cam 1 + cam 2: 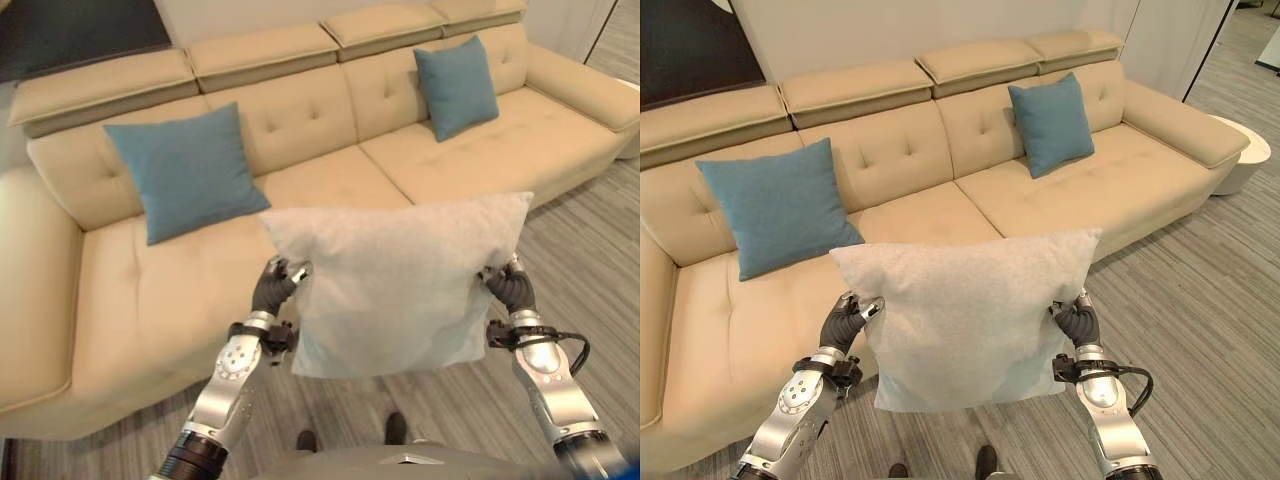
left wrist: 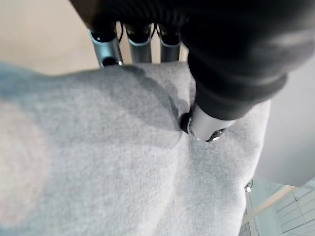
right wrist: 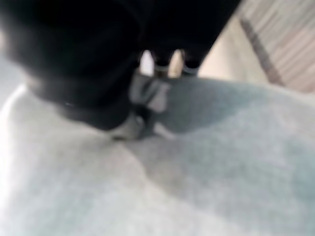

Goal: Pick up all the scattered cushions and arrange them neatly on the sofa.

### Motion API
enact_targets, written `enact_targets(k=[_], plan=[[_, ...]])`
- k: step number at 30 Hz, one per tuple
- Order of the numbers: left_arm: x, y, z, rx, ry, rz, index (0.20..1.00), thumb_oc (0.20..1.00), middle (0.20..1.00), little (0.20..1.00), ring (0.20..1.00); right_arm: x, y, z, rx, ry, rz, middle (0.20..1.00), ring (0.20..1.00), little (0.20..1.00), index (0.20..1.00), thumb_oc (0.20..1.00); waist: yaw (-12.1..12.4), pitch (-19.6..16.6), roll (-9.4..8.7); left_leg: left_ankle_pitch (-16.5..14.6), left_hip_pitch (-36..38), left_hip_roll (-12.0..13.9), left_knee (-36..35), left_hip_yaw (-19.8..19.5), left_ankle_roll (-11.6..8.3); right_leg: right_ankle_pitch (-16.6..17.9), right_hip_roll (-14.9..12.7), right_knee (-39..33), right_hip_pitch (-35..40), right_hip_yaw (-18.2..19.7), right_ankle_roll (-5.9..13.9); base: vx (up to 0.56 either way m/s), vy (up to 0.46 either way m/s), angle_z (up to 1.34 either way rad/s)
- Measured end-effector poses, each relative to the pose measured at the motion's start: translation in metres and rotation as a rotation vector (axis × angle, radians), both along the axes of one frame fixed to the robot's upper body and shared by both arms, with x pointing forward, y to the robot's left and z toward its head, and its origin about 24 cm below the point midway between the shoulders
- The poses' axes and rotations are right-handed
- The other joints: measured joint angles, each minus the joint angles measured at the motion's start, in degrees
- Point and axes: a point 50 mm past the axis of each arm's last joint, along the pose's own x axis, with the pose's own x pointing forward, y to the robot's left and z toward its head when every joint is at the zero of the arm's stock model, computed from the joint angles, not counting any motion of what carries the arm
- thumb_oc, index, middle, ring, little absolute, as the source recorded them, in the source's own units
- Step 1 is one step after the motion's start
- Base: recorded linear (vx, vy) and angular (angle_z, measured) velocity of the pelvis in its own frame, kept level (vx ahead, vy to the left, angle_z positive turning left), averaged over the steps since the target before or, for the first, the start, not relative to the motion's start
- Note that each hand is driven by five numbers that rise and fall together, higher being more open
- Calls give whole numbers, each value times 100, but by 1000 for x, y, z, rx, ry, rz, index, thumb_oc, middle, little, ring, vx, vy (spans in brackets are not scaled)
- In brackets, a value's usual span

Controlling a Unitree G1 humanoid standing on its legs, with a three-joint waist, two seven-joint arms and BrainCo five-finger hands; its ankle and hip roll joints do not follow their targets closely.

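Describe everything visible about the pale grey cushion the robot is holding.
The pale grey cushion is square, plump and covered in a soft, slightly fuzzy fabric without pattern. It hangs upright in the air in front of the beige sofa, facing the camera, clear of seat and floor. The left hand pinches its left edge and the right hand its right edge, thumbs denting the cloth. Nothing else touches it.

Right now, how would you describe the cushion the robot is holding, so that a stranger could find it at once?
Find the long beige sofa that runs across the room. In front of its middle seat, above the grey floor, the pale grey cushion hangs between the left hand and right hand, each pinching a side edge. The two blue cushions lean on the backrest; only this one is pale and held.
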Motion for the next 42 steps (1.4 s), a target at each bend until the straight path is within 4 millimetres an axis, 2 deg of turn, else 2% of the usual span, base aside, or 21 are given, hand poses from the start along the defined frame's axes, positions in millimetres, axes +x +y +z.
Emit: enact_targets(k=[2,3,5,6,7,8,9,10,13,15,19,22,23,26,29,30,34,36,38,40,42], plan=[[8,2,4,39,-17,-20,200,200,200,200,200,3,-1,-5,-7,22,-5,200,200,200,200,200,109,459,-398,158,-948,-107,1610,-33,-242,-186,-83,360,-274,77,-315,-29,5,40],[15,-2,7,48,-20,-42,200,200,200,200,200,11,-3,4,-7,-17,-22,200,200,200,200,200,60,784,-584,103,-1648,-461,2131,-226,-179,-212,-335,316,-243,126,-410,128,120,39],[21,-13,9,5,-32,-46,200,200,200,200,200,24,-6,12,-7,-54,-58,200,200,200,200,200,60,891,-545,225,-1940,-676,398,-111,-280,-178,-317,-22,-99,164,-354,309,240,-34],[22,0,11,41,-34,-10,200,200,200,200,200,36,7,16,-10,-62,-8,200,200,200,200,200,284,883,-484,106,-1837,-558,742,-64,-138,-110,-48,-133,-86,687,-155,445,330,-183],[23,10,13,47,-38,29,200,200,200,200,200,38,13,22,-16,-82,28,200,200,200,200,200,312,872,-264,-159,-1360,-538,970,0,202,-392,105,119,-45,761,47,429,337,-224],[23,14,13,47,-38,45,200,200,200,200,200,31,12,18,-4,-70,23,200,200,200,200,200,71,750,-77,-91,-687,-472,799,-1,314,-400,119,709,-81,583,-320,309,332,-152],[22,10,12,49,-36,27,200,200,200,200,200,16,12,12,17,-53,11,200,200,200,200,200,-65,510,-438,-221,-579,-658,878,338,510,-544,-334,797,-117,726,-120,250,335,-96],[22,6,12,45,-35,9,200,200,200,200,200,16,8,13,16,-58,-9,200,200,200,200,200,-138,317,-184,-262,-379,-465,569,325,461,-568,-331,826,-110,784,19,209,310,-71],[19,12,10,54,-26,28,200,200,200,200,200,17,14,12,32,-54,16,200,200,200,200,200,-4,146,-259,-281,-123,-1033,341,633,733,-664,-910,980,-174,1113,379,156,191,-26],[19,20,13,72,-33,47,200,200,200,200,200,16,22,9,37,-34,56,200,200,200,200,200,153,130,-258,-281,-74,-1213,308,625,733,-544,-980,627,54,1287,601,161,180,17],[19,26,16,89,-44,68,200,200,200,200,200,18,26,8,41,-23,84,200,200,200,200,200,368,111,-272,-284,111,-1352,80,706,735,-544,-1064,620,108,1376,706,49,131,-9],[20,27,17,93,-49,67,200,200,200,200,200,27,27,15,37,-51,83,200,200,200,200,200,278,231,-193,-298,103,-1196,87,883,823,-625,-952,2605,-1052,1362,885,55,49,-46],[20,27,17,95,-47,69,200,200,200,200,200,28,27,16,36,-56,85,200,200,200,200,200,219,318,-289,-486,177,-1245,94,958,1034,-857,-1174,3368,-1634,1002,1021,211,-95,-48],[19,27,16,91,-43,71,200,200,200,200,200,31,27,18,32,-62,85,200,200,200,200,200,207,360,-324,-552,215,-1267,58,1057,959,-721,-1305,2138,-1640,640,888,204,-122,-33],[19,22,14,72,-39,65,200,200,200,200,200,27,23,12,28,-34,72,200,200,200,200,200,149,415,-348,-598,346,-1257,111,824,816,21,-1110,690,-1124,754,702,168,-207,42],[18,17,12,45,-34,67,200,200,200,200,200,21,20,6,23,-6,61,200,200,200,200,200,68,430,-341,-626,460,-1163,140,578,711,371,-991,594,-856,759,495,154,-206,106],[20,8,14,6,-49,60,200,200,200,200,200,26,11,15,10,-43,39,200,200,200,200,200,90,394,-164,-627,627,-346,207,442,267,61,-201,465,-452,326,-84,175,-197,34],[22,2,15,2,-51,40,200,200,200,200,200,26,6,17,-12,-45,38,200,200,200,200,200,-120,399,-91,-599,489,-190,393,384,105,-214,-85,814,-566,251,-158,-170,-234,21],[41,-5,41,9,-153,9,200,200,200,200,200,35,0,32,-20,-115,9,200,200,200,200,200,-69,623,-437,-655,-1219,-387,2566,256,19,-601,-532,1998,-1644,157,-227,-238,-43,61],[48,-1,53,4,-206,38,200,200,200,200,200,59,8,63,-17,-225,34,200,200,200,200,200,-81,1083,-246,-1224,-2145,-357,3782,159,160,-1069,-564,3183,-2488,122,-402,-232,53,9],[57,1,68,4,-259,52,200,200,200,200,200,69,12,82,-3,-298,29,200,200,200,200,200,-129,1455,-151,-1960,-2595,-384,3881,201,274,-1274,-663,4051,-3393,129,-401,-162,51,-3]])
